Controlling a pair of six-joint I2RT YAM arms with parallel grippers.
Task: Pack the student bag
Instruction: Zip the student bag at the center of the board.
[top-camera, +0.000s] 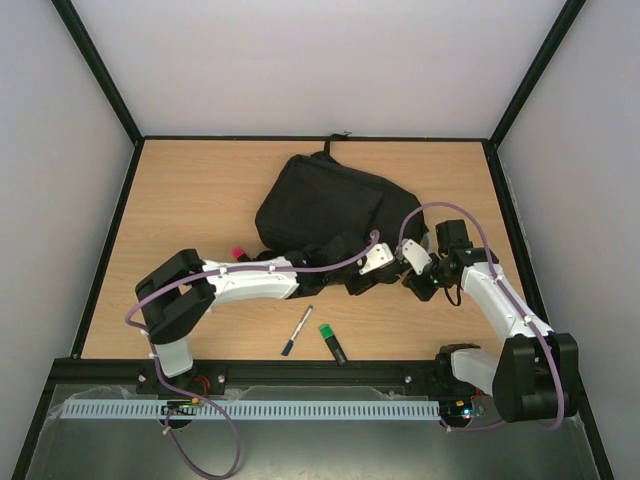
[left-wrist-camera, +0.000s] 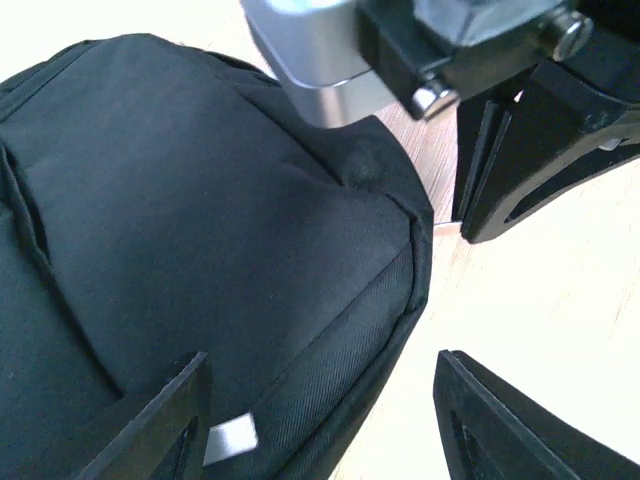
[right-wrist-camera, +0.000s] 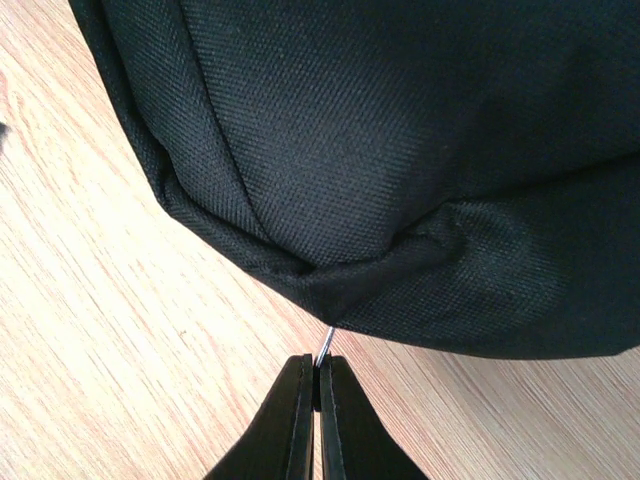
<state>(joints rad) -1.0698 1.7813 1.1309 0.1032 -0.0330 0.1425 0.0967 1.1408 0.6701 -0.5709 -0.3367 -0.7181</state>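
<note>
The student bag (top-camera: 330, 205), a large black fabric backpack, lies on the wooden table at centre back. My left gripper (top-camera: 365, 270) is at its near edge. In the left wrist view it (left-wrist-camera: 320, 425) is open, its jaws set wide on either side of the bag's corner (left-wrist-camera: 250, 300), with nothing held. My right gripper (top-camera: 415, 282) is just right of it. In the right wrist view it (right-wrist-camera: 318, 375) is shut on a thin silvery zipper pull (right-wrist-camera: 324, 346) that sticks out from the bag's bottom seam (right-wrist-camera: 400, 200).
A blue-and-white pen (top-camera: 297, 331) and a green-capped marker (top-camera: 332, 342) lie near the table's front edge. A small red-capped item (top-camera: 238, 252) peeks out behind my left arm. Black frame rails edge the table, and the right arm's fingers (left-wrist-camera: 540, 150) show in the left wrist view.
</note>
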